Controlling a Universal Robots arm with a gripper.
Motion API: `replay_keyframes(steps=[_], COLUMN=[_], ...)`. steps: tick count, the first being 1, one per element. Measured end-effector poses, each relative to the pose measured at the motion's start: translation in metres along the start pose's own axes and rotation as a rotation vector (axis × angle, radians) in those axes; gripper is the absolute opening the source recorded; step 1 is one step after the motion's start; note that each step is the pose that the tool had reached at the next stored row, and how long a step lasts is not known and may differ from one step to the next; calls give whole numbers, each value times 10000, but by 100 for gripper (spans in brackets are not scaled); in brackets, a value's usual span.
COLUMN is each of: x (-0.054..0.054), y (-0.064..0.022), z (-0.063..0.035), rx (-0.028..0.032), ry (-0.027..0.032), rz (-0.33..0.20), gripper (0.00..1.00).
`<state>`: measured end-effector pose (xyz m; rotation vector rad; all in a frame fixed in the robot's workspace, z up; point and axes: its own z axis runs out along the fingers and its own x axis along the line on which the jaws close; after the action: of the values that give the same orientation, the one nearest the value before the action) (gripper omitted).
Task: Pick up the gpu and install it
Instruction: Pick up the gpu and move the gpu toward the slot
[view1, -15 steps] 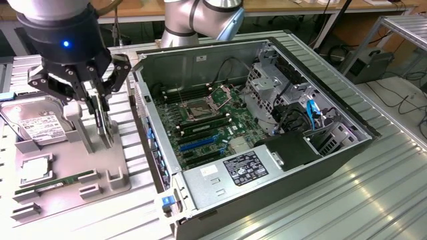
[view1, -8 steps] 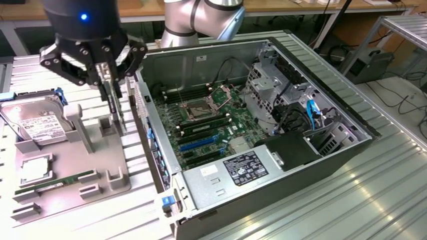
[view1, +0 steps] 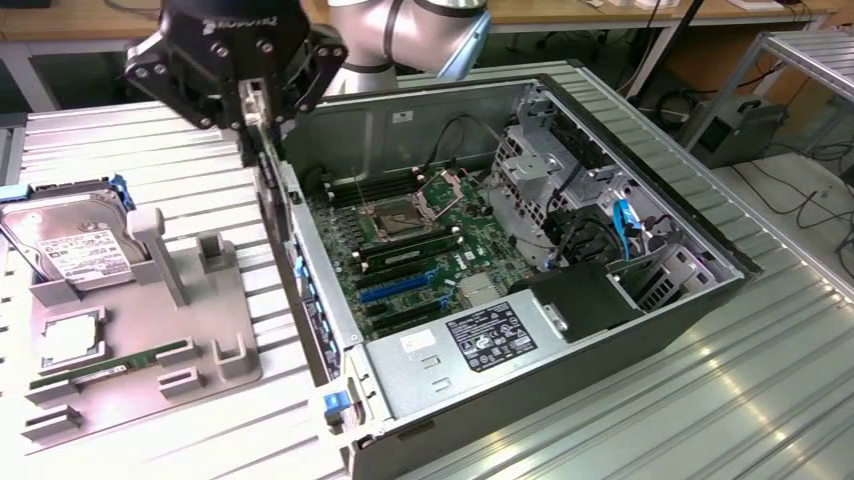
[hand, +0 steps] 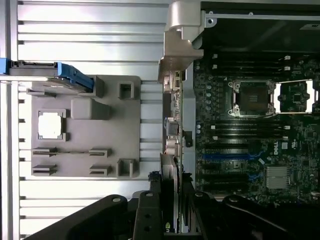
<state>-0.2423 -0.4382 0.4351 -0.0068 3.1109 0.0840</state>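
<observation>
The gpu (view1: 258, 140) hangs edge-on from my gripper (view1: 254, 112), a thin dark card with a silver bracket. In the wrist view the gpu (hand: 172, 130) runs away from the fingers, and its bracket (hand: 181, 40) is at the far end. My gripper (hand: 172, 220) is shut on the card's near edge. It is held high above the open computer case's (view1: 641, 310) wall on the exterior view's left, between the grey parts holder (view1: 187, 330) and the motherboard (view1: 414, 250). The blue expansion slots (hand: 230, 156) lie just inside that wall, below the card.
The parts holder carries a silver hard drive (view1: 64, 245), a square chip (view1: 70, 340) and a green RAM stick (view1: 114, 365). Inside the case are the open CPU socket (view1: 398, 215), a drive cage (view1: 541, 165), cables and a black power supply (view1: 487, 335).
</observation>
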Motion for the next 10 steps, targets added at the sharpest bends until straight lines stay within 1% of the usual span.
replay_keyframes(steps=[1, 3, 9, 10], x=[-48, -164, -432, -499], y=[0, -1, -4, -5], z=[-19, -42, -33, -24], rx=[-9, -17, -19, -20], ry=[17, 78, 203, 233], rz=[1, 5, 10, 13], gripper=[26, 26, 26, 26])
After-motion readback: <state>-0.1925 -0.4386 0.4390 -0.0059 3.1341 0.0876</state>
